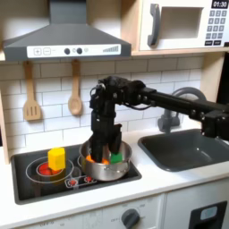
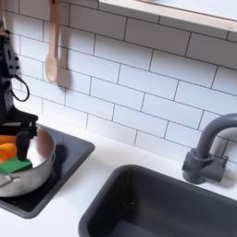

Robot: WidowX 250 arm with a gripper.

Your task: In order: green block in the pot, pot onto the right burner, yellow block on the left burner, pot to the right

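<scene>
The green block (image 1: 116, 156) lies in the pot (image 1: 122, 167) on the first exterior view's right burner; the yellow block (image 1: 56, 158) stands on the left burner; the gripper (image 1: 103, 141) is not clamped; a slipping rim grip could tip the pot.

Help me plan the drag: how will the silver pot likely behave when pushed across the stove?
The pot looks rigid metal, low and wide, so it should slide rather than tip. Its shiny wall may slip against the jaws. The green block lies loose inside and may shift.
</scene>
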